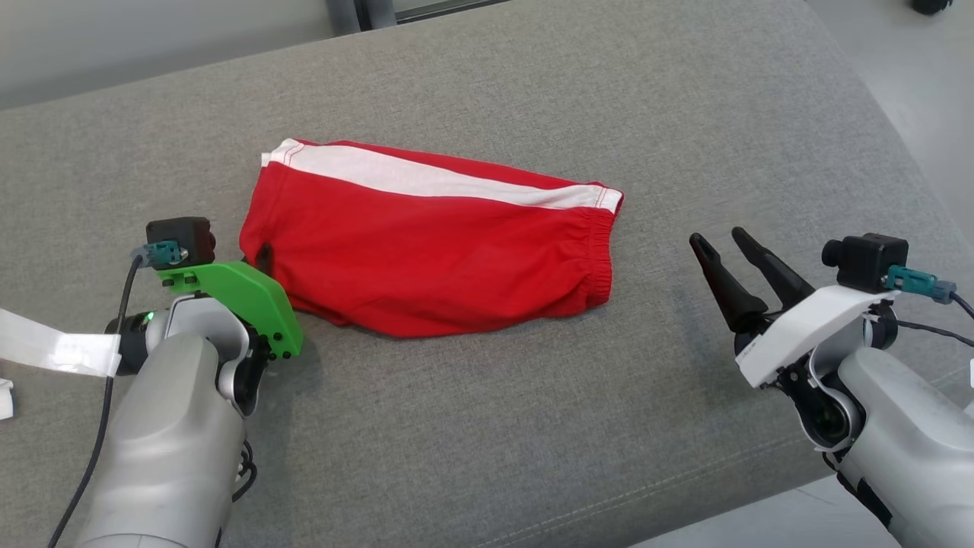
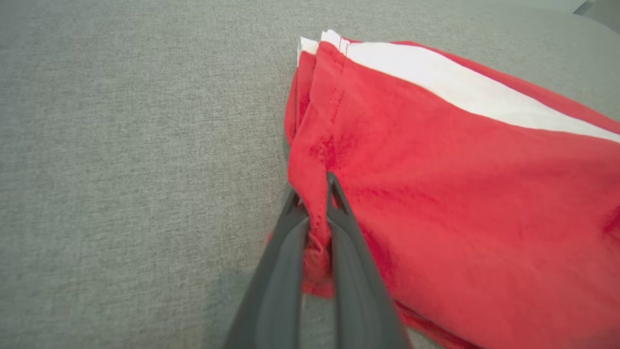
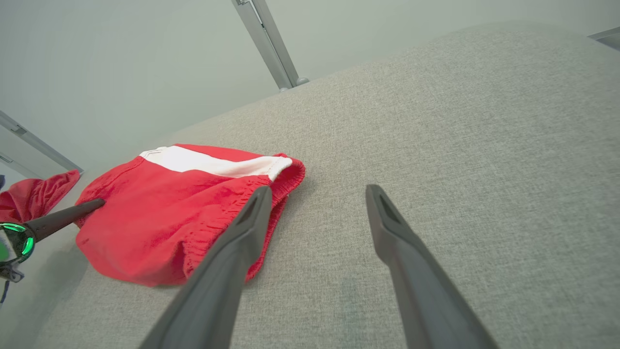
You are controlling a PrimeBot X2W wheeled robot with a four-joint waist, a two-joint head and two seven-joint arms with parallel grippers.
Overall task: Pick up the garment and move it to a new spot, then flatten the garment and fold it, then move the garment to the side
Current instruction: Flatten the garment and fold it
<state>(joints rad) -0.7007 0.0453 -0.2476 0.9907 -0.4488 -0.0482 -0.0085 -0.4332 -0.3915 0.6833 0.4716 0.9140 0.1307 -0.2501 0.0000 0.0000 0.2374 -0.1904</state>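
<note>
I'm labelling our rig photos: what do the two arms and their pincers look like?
Both forearms are silver-grey. The left pincer and right pincer each have two long, dark, tapering fingers. The left wrist wears a green cover, the right a white cover. Each carries a black camera block with a teal plug and dark cable.

Bright, even, diffuse; soft faint shadows lower left in head view. Sharp there; edge-stretched, slightly blurred up close in wrist views.
</note>
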